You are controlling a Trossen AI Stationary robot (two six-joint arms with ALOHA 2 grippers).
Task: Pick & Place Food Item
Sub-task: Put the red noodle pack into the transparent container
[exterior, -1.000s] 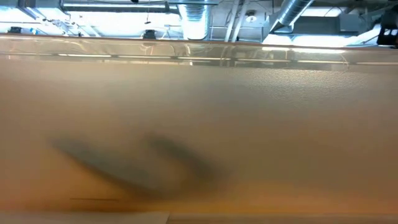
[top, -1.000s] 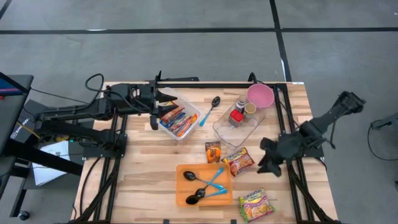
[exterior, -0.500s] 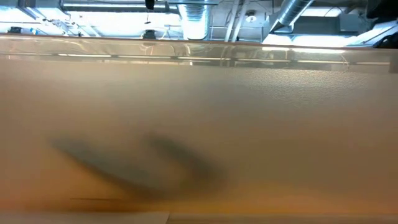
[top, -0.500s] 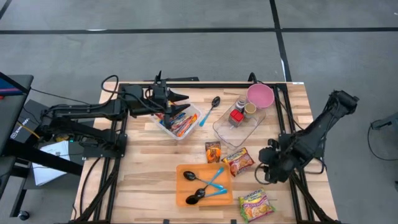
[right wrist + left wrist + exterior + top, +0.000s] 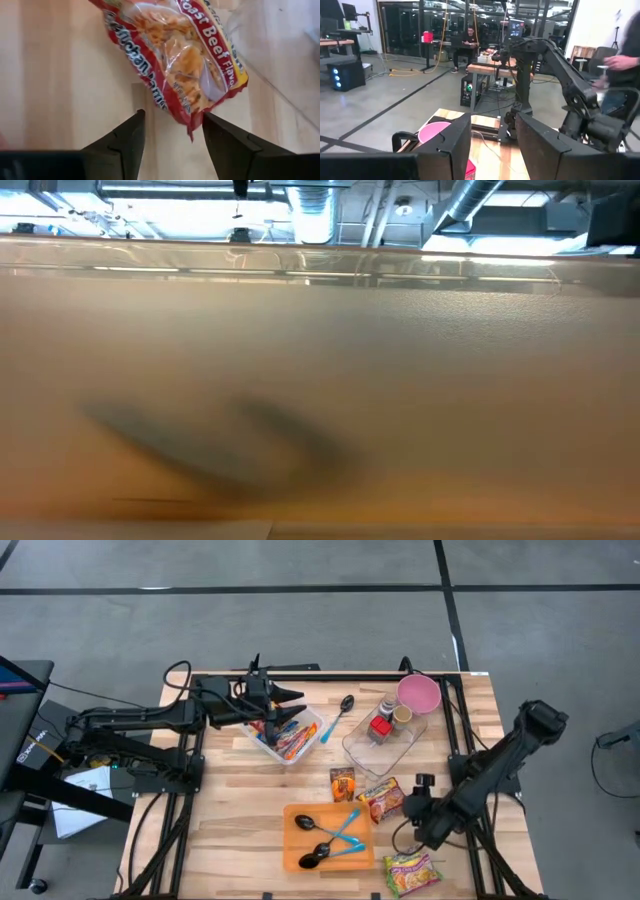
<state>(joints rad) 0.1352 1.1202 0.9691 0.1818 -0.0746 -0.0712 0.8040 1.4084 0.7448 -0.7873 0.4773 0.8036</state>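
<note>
Your red ramen packet [image 5: 383,799] lies flat on the wooden table [image 5: 230,800], between the orange tray [image 5: 292,858] of spoons and the right gripper [image 5: 418,818]. From above you see that gripper low beside the packet's edge; only the right wrist view shows you its fingers parted, empty, straddling the packet's [image 5: 176,55] corner and its "Roast Beef" print. The left gripper [image 5: 288,703] hovers over the clear snack bin [image 5: 291,732], jaws ajar, holding nothing. The low view gives you tan blur below a strip of ceiling.
</note>
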